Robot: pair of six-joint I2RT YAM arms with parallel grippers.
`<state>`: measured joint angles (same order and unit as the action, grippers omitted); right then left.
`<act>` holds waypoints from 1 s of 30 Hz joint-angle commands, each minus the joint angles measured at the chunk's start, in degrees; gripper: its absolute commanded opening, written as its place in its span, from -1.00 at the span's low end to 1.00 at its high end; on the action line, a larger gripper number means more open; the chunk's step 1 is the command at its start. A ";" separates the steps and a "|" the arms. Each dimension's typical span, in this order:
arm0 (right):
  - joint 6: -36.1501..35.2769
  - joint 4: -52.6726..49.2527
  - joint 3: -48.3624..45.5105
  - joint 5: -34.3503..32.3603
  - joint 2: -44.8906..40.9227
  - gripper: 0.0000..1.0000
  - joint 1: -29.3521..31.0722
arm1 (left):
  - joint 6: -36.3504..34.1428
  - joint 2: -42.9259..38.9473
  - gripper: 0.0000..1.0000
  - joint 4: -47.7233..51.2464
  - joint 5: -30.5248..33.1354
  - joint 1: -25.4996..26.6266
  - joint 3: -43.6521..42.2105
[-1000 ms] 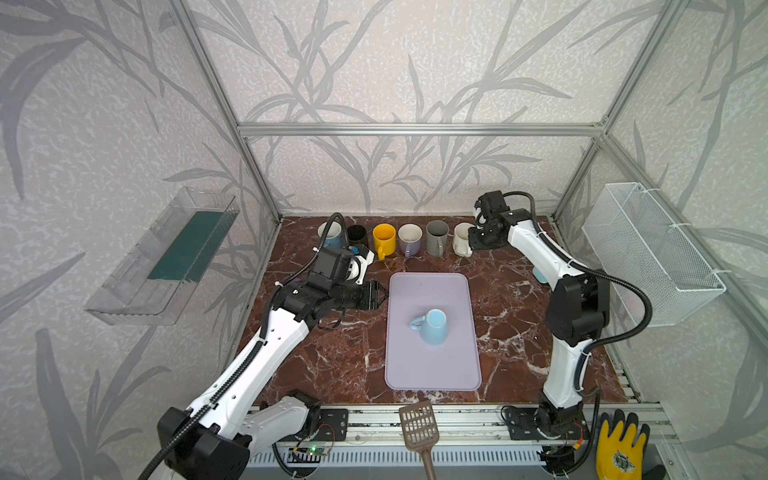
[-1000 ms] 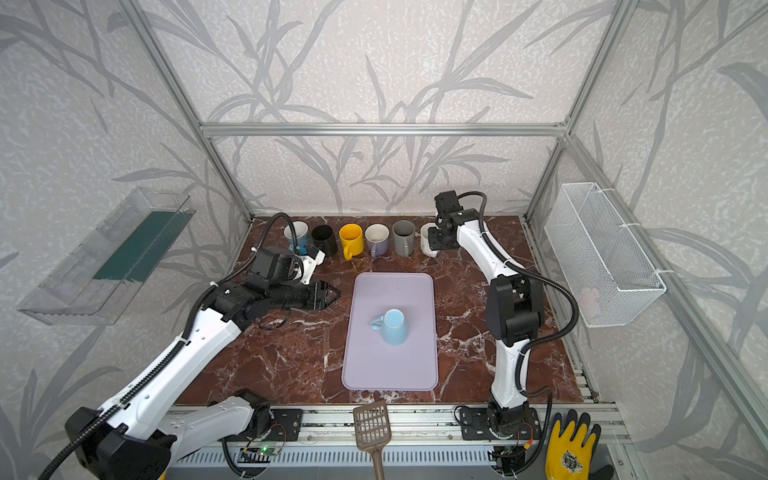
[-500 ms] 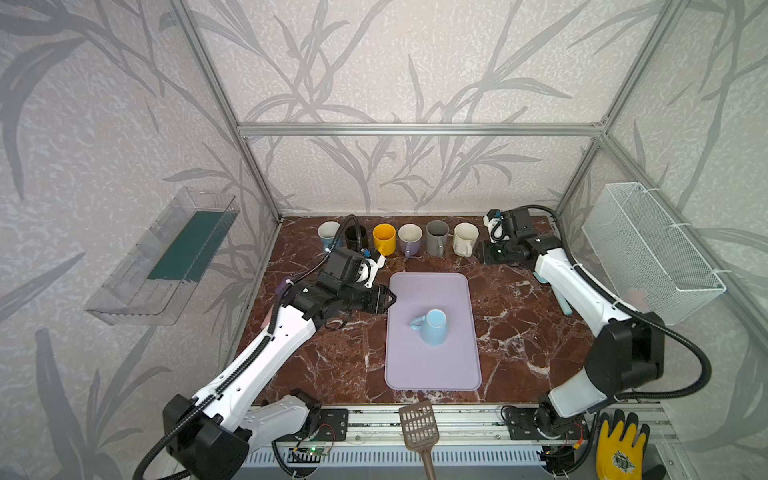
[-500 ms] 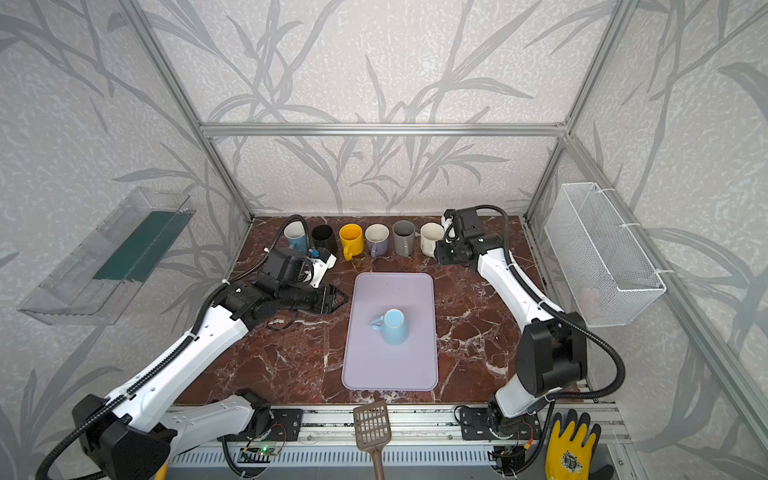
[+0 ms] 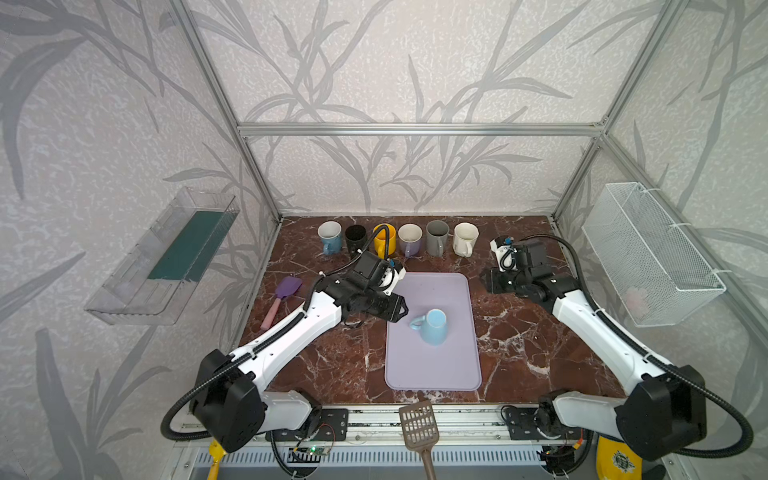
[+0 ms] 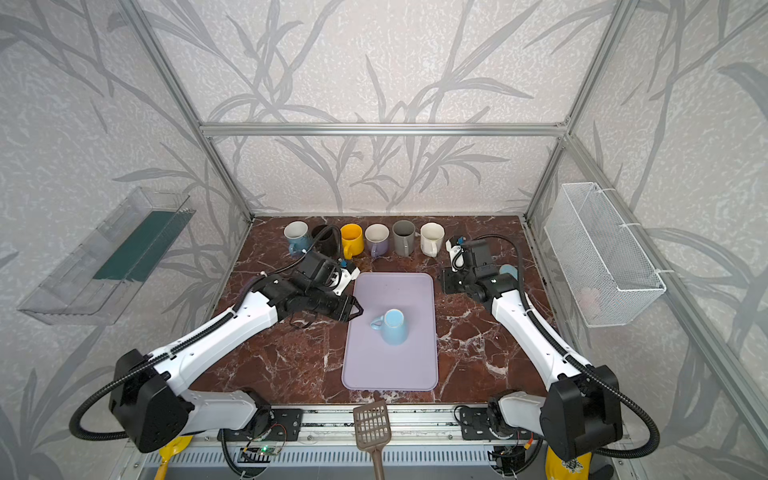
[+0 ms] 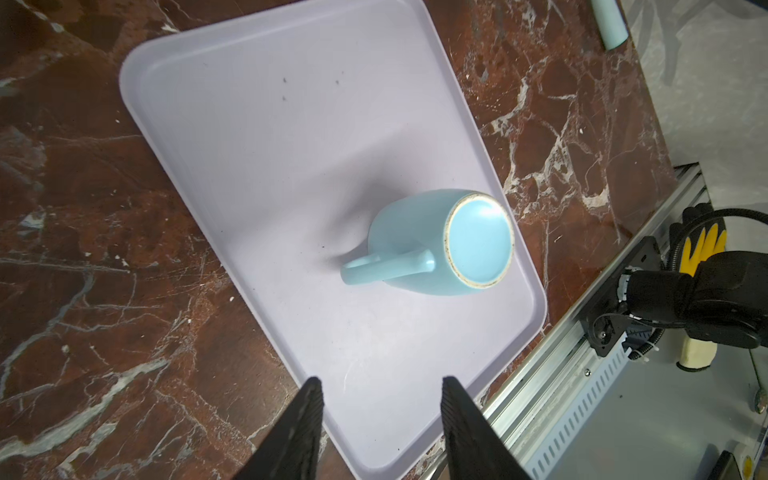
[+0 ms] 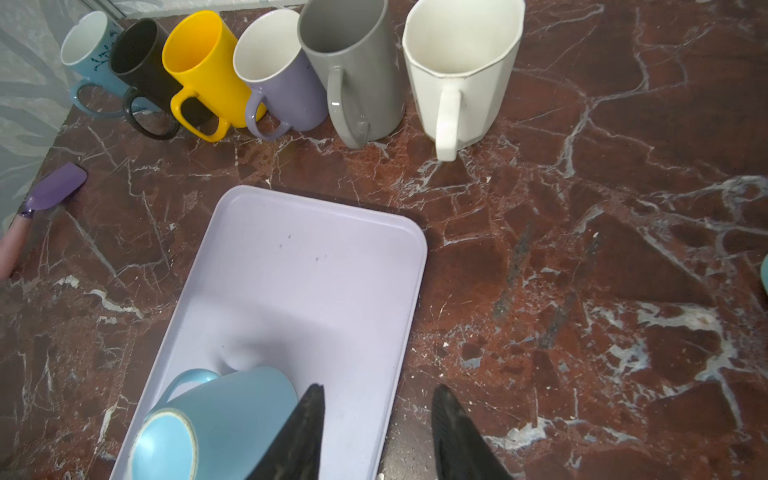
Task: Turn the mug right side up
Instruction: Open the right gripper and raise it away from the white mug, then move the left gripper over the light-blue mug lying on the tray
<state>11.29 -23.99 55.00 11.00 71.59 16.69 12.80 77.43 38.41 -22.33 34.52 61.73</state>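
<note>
Pale blue, the mug (image 5: 432, 328) stands upside down near the middle of the lavender tray (image 5: 432, 374), base up, with its handle toward the tray's left edge. My left claw (image 5: 402, 309) hovers at that left edge, just beside the handle but not touching it, its jaws parted with nothing between them. My right claw (image 5: 486, 283) hangs off the tray's far right corner, over the marble tabletop (image 5: 332, 365). It is well apart from the mug, likewise spread and empty. Six upright mugs (image 5: 409, 240) line up beyond the tray's far edge.
</note>
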 commanded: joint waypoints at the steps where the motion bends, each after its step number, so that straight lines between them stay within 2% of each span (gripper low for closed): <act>1: 1.43 2.53 -2.24 0.16 -1.79 -0.13 0.80 | -3.21 2.17 -0.03 -0.81 -0.83 0.87 -0.43; 6: 2.72 3.76 -5.86 0.68 -2.97 -0.13 1.24 | -5.18 5.69 -0.03 -3.34 -2.70 1.30 -0.95; 11: 3.31 3.87 -8.36 -0.29 -4.23 -0.13 1.33 | -7.07 8.31 -0.03 -9.13 -9.15 1.34 -2.48; 22: 2.66 2.28 -9.48 -2.30 -5.94 -0.14 1.33 | -12.18 12.95 -0.02 -14.10 -9.09 1.49 -2.74; 30: 2.42 1.77 -9.43 -2.72 -6.11 -0.14 1.33 | -13.46 14.24 -0.02 -17.59 -12.32 1.42 -1.89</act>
<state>13.91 -21.30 46.09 9.06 66.65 17.80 1.87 91.33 23.11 -32.29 35.75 59.48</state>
